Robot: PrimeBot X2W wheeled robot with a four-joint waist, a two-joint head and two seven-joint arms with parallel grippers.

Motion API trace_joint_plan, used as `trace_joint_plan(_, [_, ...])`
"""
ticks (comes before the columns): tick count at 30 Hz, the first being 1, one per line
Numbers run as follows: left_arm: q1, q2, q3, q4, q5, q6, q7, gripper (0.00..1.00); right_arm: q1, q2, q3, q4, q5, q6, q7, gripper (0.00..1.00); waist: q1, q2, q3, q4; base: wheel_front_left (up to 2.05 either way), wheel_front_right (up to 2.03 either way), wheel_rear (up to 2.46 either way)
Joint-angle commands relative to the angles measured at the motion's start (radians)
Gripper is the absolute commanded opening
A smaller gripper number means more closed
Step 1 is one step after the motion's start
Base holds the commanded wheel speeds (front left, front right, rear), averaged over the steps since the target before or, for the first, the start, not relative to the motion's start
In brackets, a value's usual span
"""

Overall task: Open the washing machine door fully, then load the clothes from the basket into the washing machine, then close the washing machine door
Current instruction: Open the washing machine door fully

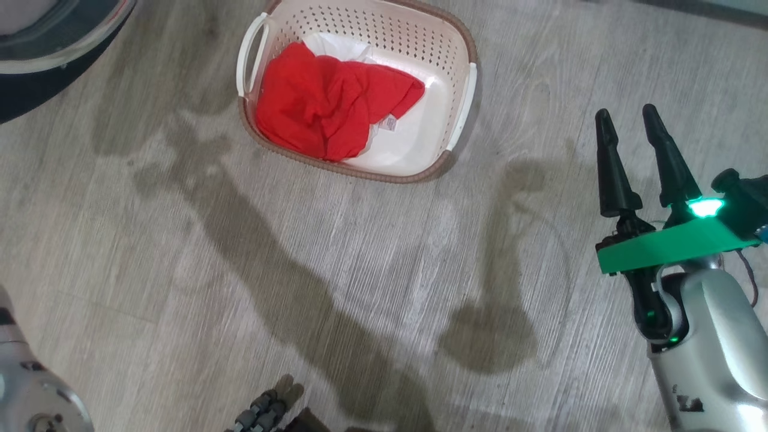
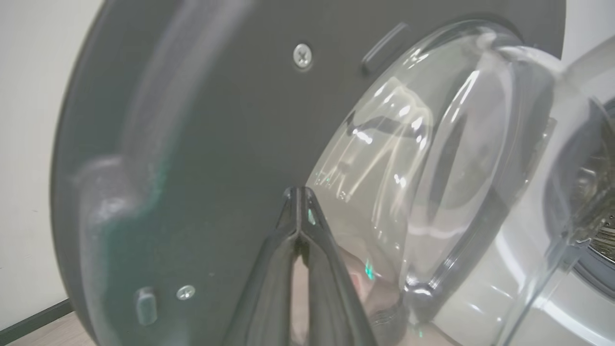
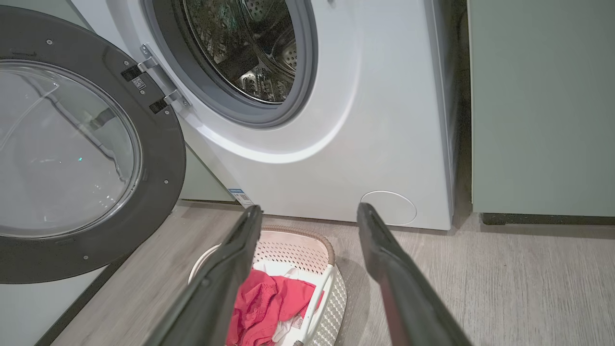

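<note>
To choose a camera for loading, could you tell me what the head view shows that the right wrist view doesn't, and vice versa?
Head view: the whole basket from above, and the green mount behind the right gripper. Right wrist view: the washing machine, its steel drum, round filter cover, and a pale green cabinet. Shared: the basket, the red garment on a white garment, the open door, the floor, and the right gripper's jaws standing apart.

Red and white clothes in cream, brown-rimmed perforated basket.
</note>
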Motion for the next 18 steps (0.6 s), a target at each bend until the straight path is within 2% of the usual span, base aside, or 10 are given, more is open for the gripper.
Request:
trace_joint_plan(1, [0.001, 0.052, 0.019, -0.029, 0.014, -0.007, -0.004, 0.00, 0.001, 0.007, 0.020, -0.025, -0.004, 0.000, -0.001, 1.00, -0.0001, 0.0000, -0.010, 0.000, 0.00, 0.00, 0.00])
trace_joint_plan(10, [0.069, 0.008, -0.018, -0.037, 0.063, -0.038, -0.004, 0.00, 0.010, 0.030, 0.034, 0.014, 0.013, 0.000, -0.009, 1.00, -0.0001, 0.0000, -0.128, -0.014, 0.00, 0.00, 0.00])
trace_joint_plan(18, [0.214, -0.048, -0.142, -0.066, 0.112, -0.069, -0.004, 0.00, 0.053, 0.070, -0.006, 0.036, 0.036, 0.000, -0.012, 1.00, -0.0001, 0.0000, -0.326, -0.061, 0.00, 0.00, 0.00])
